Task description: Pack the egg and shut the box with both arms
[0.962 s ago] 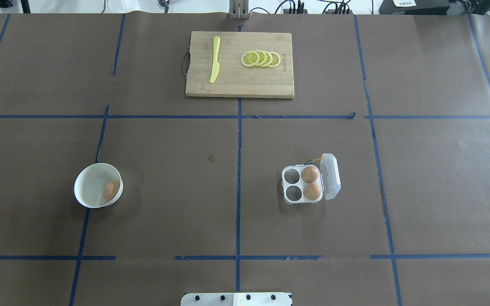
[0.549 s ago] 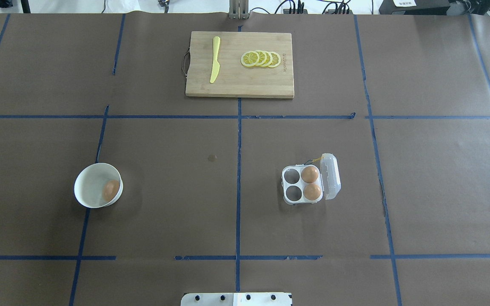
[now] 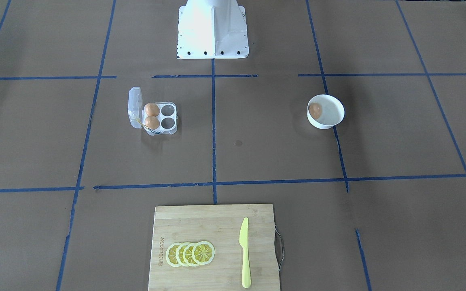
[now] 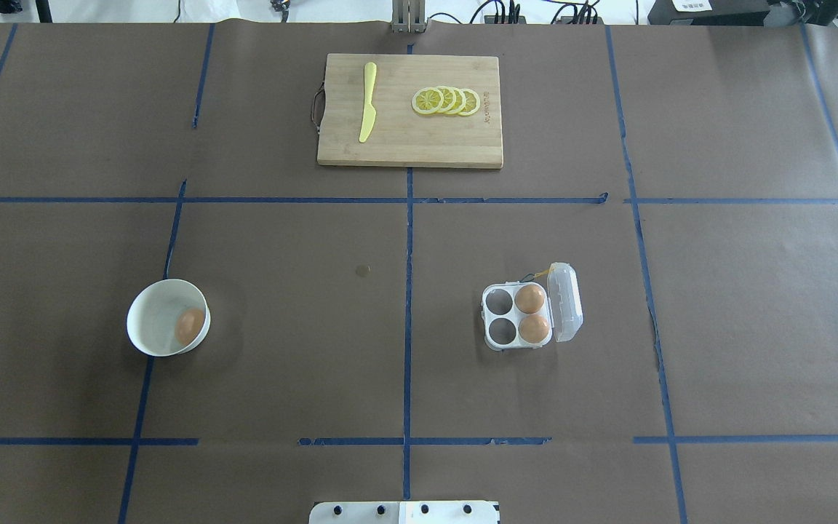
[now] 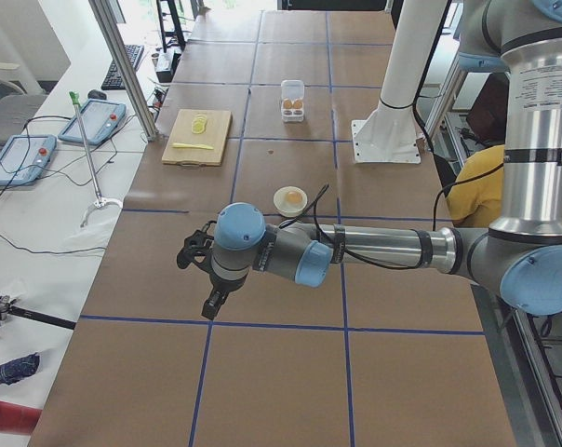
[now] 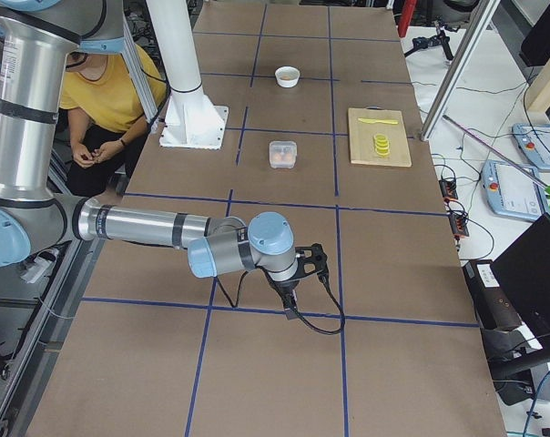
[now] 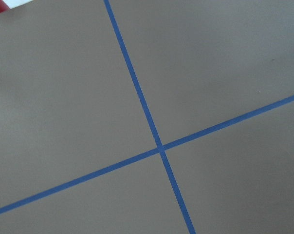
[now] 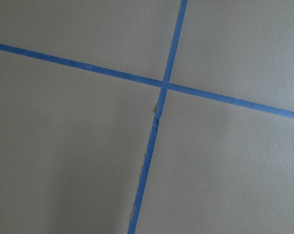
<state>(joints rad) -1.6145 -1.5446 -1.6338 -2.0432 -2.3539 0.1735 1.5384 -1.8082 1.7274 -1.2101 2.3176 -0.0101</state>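
Observation:
The egg [image 4: 189, 325] lies in a round white bowl [image 4: 150, 313] on the table's left; it also shows in the front view [image 3: 315, 110]. The clear egg box [image 4: 517, 315] stands right of centre with its lid [image 4: 564, 302] open to the right. Two brown eggs fill its right cells and its left cells are empty. The left gripper [image 5: 199, 275] shows only in the left side view, far from the bowl, over bare paper. The right gripper [image 6: 298, 282] shows only in the right side view, far from the box. I cannot tell whether either is open or shut.
A wooden cutting board [image 4: 404, 149] with a yellow knife [image 4: 368, 102] and lemon slices [image 4: 446, 100] lies at the far centre. The white pedestal base [image 3: 212, 28] stands at the robot's edge. Both wrist views show only brown paper and blue tape lines, save for a bit of red and white in the left one's top left corner.

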